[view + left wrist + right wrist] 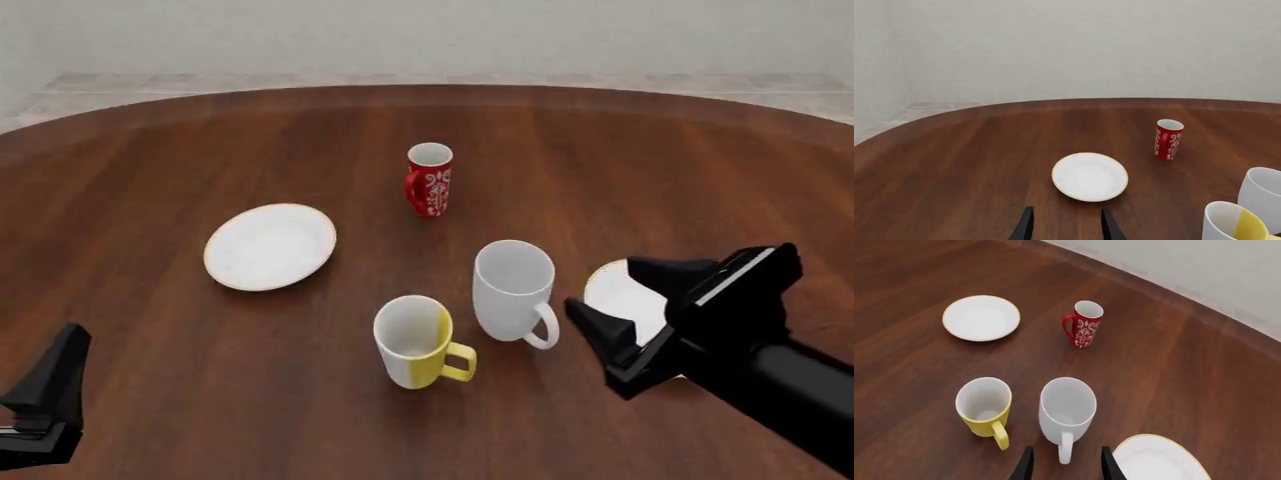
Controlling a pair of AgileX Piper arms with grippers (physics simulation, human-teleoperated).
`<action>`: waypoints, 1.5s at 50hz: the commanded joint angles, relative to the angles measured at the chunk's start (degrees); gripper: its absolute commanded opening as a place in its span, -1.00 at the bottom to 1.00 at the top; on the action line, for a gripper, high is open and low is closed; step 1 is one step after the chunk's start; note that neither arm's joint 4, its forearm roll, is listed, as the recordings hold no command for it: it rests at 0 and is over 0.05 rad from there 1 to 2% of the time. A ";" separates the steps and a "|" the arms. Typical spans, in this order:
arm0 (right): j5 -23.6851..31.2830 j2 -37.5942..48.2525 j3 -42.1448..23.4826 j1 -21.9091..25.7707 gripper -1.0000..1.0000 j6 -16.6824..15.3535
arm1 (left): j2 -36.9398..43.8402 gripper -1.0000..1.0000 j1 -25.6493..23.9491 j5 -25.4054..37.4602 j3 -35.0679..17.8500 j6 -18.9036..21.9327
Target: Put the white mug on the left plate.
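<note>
The white mug point(514, 291) stands upright at centre frame on the worktop point(160, 380), handle turned toward the right claw point(627, 322), which gapes wide, empty, seemingly lined up on it. The left plate point(270, 246) waits mid-left; the left claw point(1066, 225) is parted, idle.

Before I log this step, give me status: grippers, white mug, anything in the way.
Both grippers open, empty; right gripper beside white mug. Mug upright on table, handle toward right gripper. Left plate bare. White-and-yellow mug stands close beside it.
</note>
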 commanded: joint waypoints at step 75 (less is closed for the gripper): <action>-14.45 18.04 1.11 -0.35 1.00 -0.57 | 0.00 1.00 0.00 0.00 0.00 0.00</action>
